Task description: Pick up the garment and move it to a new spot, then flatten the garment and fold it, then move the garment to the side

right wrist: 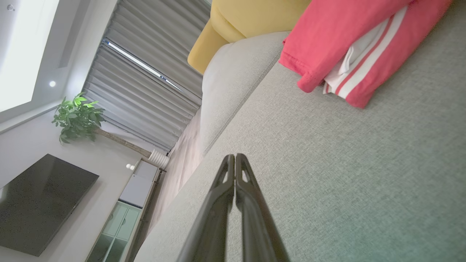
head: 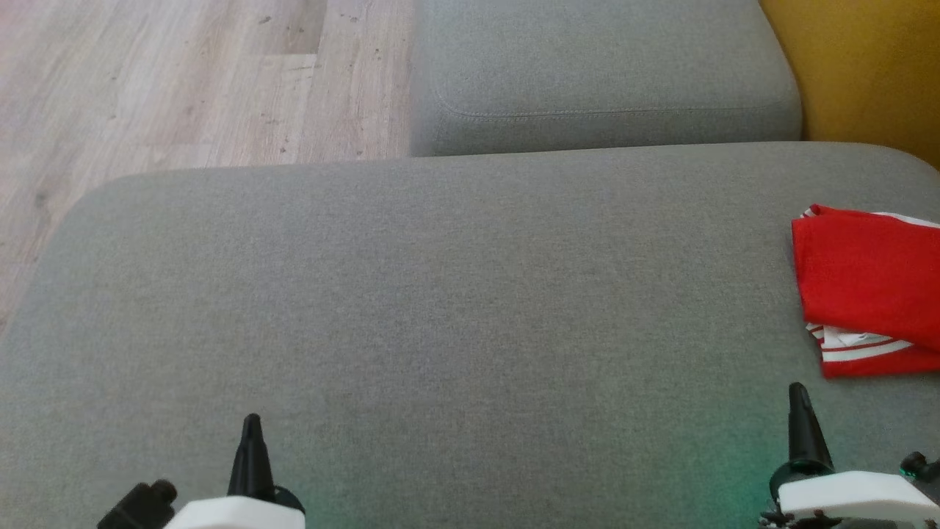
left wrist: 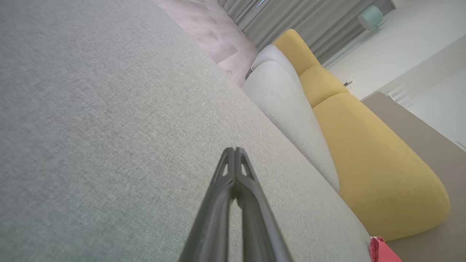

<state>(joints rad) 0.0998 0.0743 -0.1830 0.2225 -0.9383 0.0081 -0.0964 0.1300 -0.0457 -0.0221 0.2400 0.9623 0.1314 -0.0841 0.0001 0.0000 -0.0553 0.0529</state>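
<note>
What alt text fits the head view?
A folded red garment with white stripes lies at the right edge of a wide grey cushion. The left end effector and right end effector sit shut near the bottom corners, both apart from the garment. Wood floor shows at upper left.

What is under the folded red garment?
The grey sofa cushion; the red garment rests on it. Its own white-striped layers peek out at one edge. Whatever else lies beneath is covered.
</note>
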